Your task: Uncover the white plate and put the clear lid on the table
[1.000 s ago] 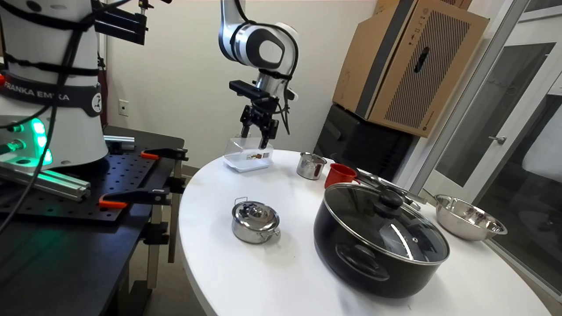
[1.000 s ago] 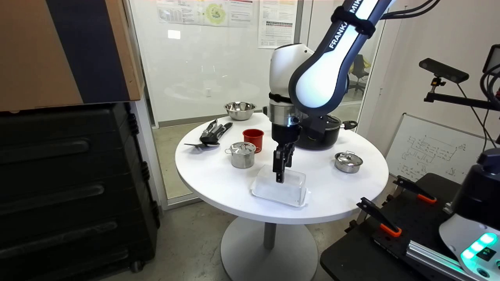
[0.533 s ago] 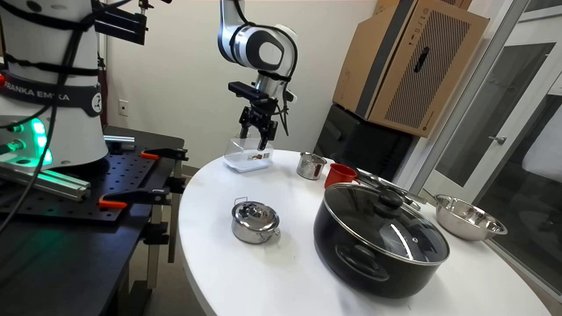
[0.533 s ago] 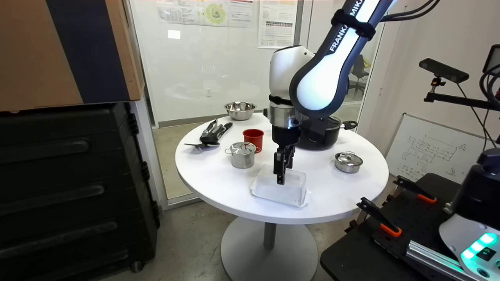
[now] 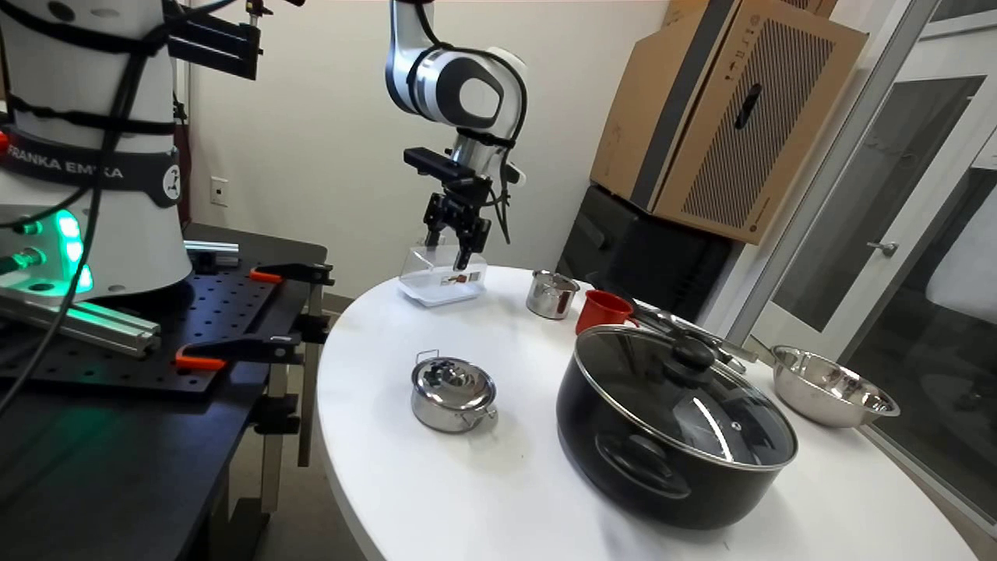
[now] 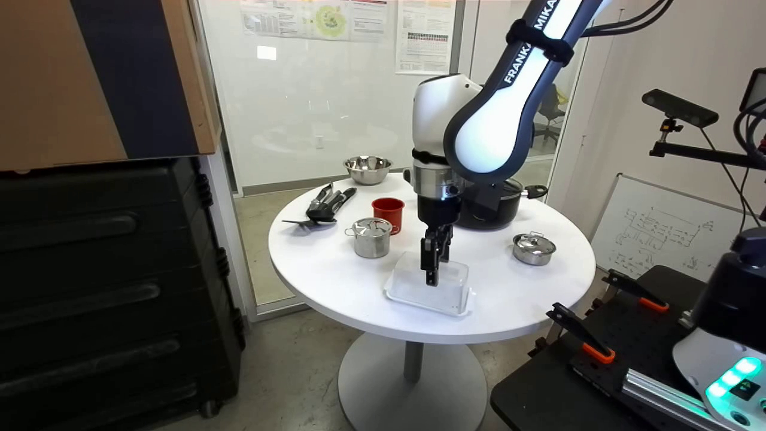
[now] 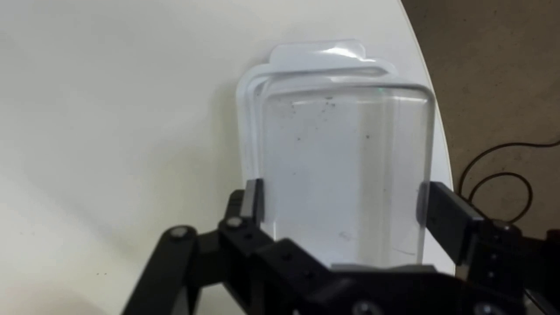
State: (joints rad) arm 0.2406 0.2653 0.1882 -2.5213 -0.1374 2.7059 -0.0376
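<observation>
Carefully, you are holding a black, two-fingered tool [image 7: 342,201] astride a clear, box-shaped plastic lid [image 7: 337,153], which is covering a shallow white plate [image 7: 248,122] near the edge of a large, round, white-topped table [image 5: 522,374]. The tool's fingers [image 7: 450,218] are standing spread wide, one beside each wall of the lid, with no squeeze showing; whether either is touching the plastic, the wrist view is leaving unclear. Apparently you are lining up the grasp, the uncovering not yet begun. A clean grip is likely depending on centring: both fingers are needing to meet the walls together, so neither is shoving lid and plate towards that edge. The plate's pale rim is lying just outside the lid's wall, so your fingertips are probably needing to stop above it, pinching the lid alone. Those walls are looking thin, calling for a gentle squeeze and a level rise. For the set-down, the table's inward side is looking safer than the edge side, short of the silver, lidded steel pot [image 6: 372,240].
</observation>
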